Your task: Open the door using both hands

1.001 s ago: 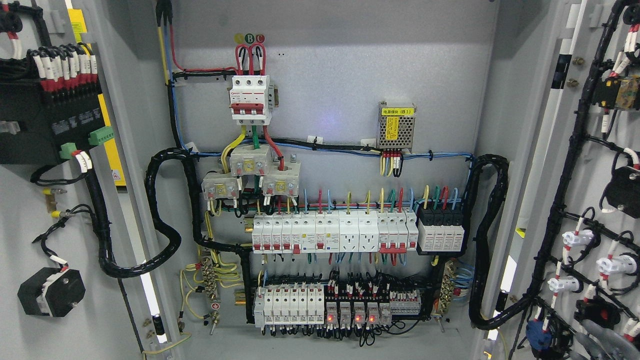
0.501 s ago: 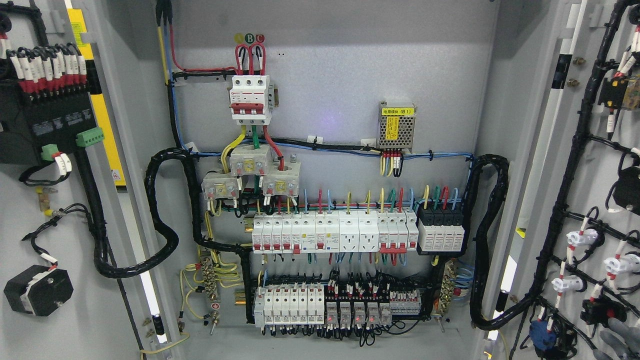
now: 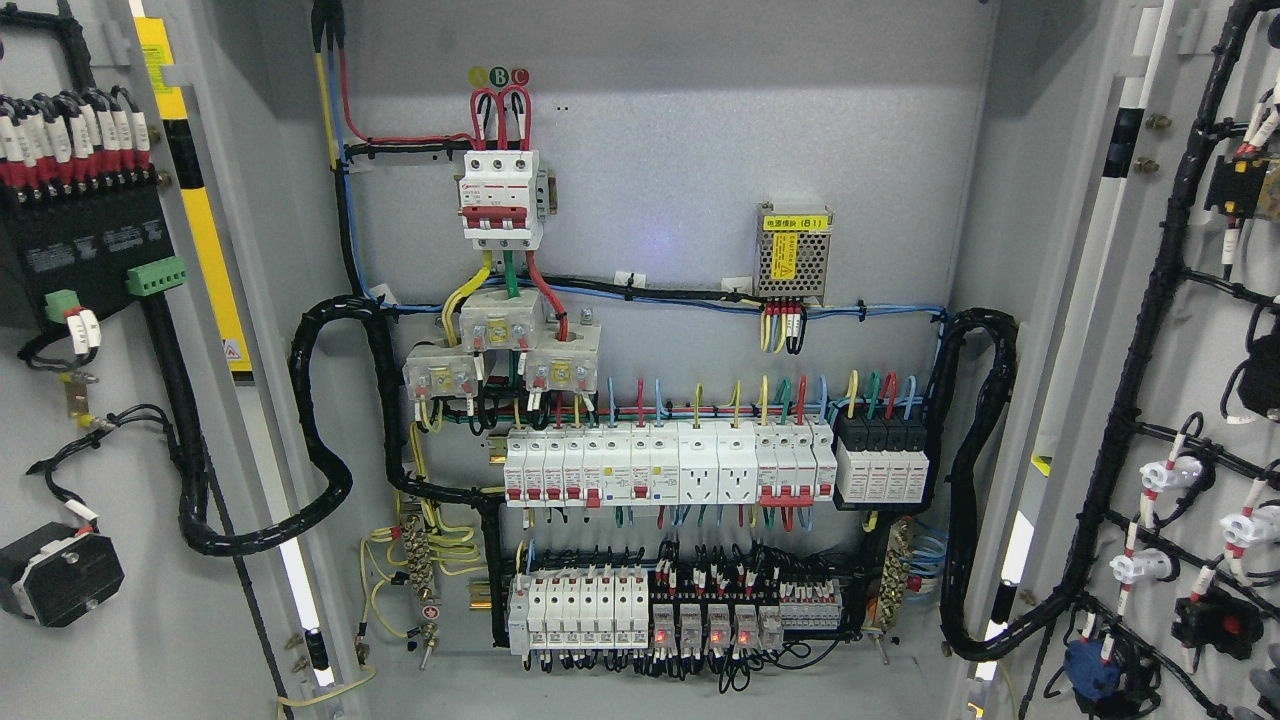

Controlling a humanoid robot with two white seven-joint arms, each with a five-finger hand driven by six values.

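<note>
Right hand [image 3: 1266, 688] barely showing at 4 o'clock, a grey sliver at the frame edge — grip impossible to tell, right door [image 3: 1180, 350] swung open at 3 o'clock, left door [image 3: 90, 400] open at 9 o'clock — cabinet [image 3: 660, 250] between.

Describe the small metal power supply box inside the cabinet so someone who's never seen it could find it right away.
Start at the grey back panel of the open cabinet. Right of the red-and-white three-pole breaker at its top sits the small perforated metal power supply box. It alone carries a yellow label strip along its top and a yellow warning sticker.
</note>
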